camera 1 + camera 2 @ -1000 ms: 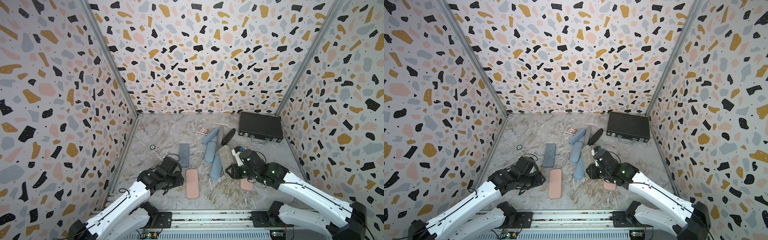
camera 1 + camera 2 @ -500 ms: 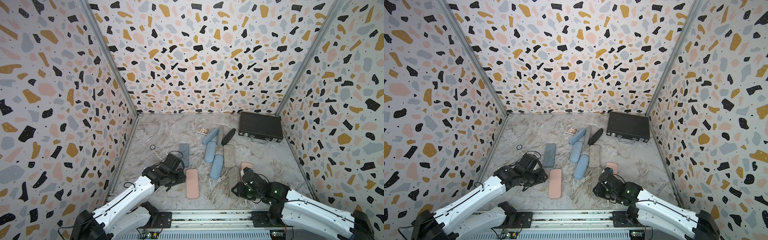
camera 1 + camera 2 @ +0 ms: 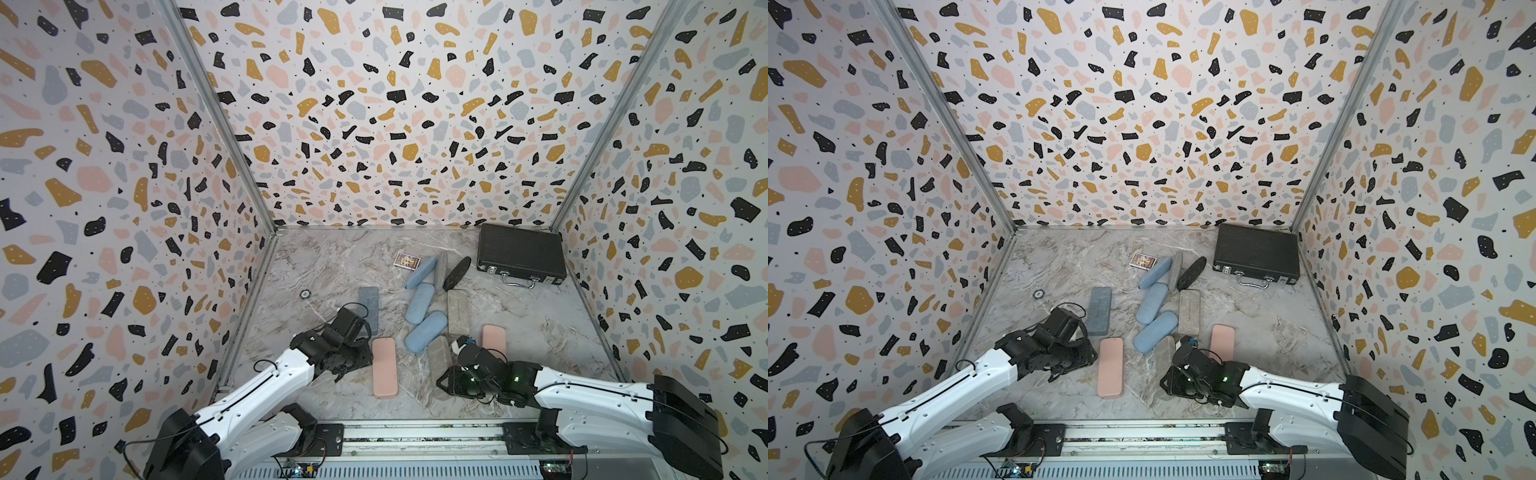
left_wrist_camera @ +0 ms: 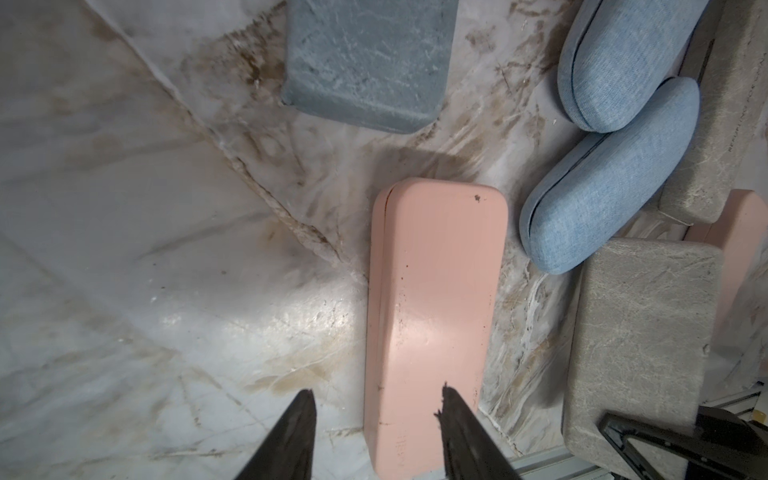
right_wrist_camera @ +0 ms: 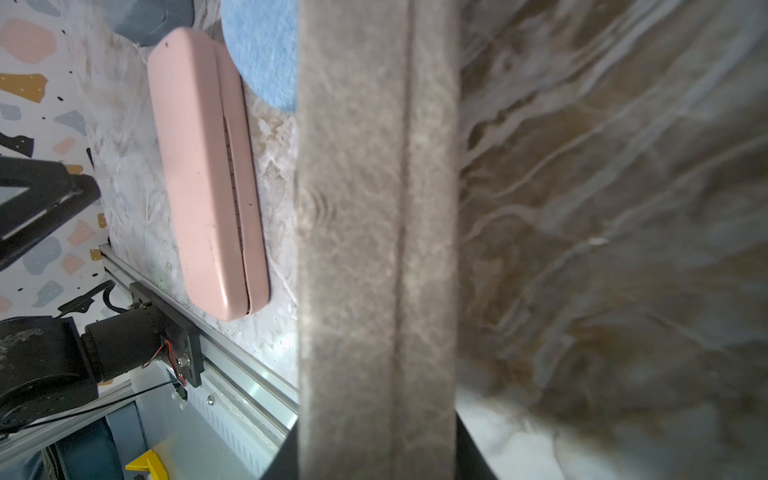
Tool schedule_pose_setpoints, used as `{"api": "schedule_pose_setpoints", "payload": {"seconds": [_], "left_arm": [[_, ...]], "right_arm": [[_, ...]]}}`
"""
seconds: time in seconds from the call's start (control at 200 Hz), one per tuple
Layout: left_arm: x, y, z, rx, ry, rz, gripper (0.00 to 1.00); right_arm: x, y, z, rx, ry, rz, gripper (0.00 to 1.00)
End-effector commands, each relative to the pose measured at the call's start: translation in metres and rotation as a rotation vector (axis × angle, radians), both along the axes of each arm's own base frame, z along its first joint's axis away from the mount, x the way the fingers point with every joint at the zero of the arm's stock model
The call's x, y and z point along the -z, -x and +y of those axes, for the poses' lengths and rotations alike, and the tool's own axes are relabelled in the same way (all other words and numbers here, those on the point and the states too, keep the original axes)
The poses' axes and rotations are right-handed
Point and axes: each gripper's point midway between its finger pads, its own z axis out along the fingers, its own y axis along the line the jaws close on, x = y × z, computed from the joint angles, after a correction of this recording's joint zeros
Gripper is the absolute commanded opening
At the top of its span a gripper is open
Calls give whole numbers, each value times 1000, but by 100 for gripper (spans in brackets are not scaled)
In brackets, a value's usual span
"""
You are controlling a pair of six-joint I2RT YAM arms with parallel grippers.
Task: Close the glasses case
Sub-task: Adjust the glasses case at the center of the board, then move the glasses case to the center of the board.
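Observation:
Several glasses cases lie on the marble floor. My right gripper (image 3: 451,381) (image 3: 1173,380) (image 5: 376,440) is shut on the near end of a taupe glasses case (image 3: 439,356) (image 3: 1165,348) (image 5: 374,232); its two halves meet along a thin seam. My left gripper (image 3: 347,373) (image 3: 1061,374) (image 4: 376,395) hangs open over the near end of a long pink case (image 3: 384,368) (image 3: 1111,368) (image 4: 432,311), one fingertip (image 4: 449,399) above its lid and the other over bare floor. That pink case looks closed.
Further back lie a second pink case (image 3: 493,338), another taupe case (image 3: 457,311), three blue fabric cases (image 3: 424,332), a grey-blue case (image 3: 369,309) and a black oval case (image 3: 457,268). A black briefcase (image 3: 521,257), a card box (image 3: 407,261) and a small ring (image 3: 305,294) are there too.
My right arm has drawn back from among the cases toward the front rail and sits lower. The left arm has edged toward the long pink case.

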Motion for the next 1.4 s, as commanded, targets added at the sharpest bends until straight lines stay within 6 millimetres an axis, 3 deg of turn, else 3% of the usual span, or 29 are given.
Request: {"api": "schedule_pose_setpoints", "payload": {"seconds": [0.0,0.14,0.425,0.676,0.891,1.081,1.397], "left_arm": [[4,-1,-1,-7,10,5,49],[6,0,0,-8,7,6,49],[7,3,2,-8,8,6,49],[8,4,3,-6,9,3,49],[11,6,4,2,0,13,49],[19,10,5,27,-27,47,48],[40,22,-1,58,5,108,47]], "right_arm": [[-6,2,18,-30,-43,15,17],[-2,-1,20,-29,-22,10,22],[-5,-4,27,-29,-33,9,47],[-7,-1,-2,-7,78,4,63],[-26,-5,-43,45,243,-49,67],[-57,-17,-117,150,607,-106,83],[-34,-52,-161,221,809,43,92]]}}
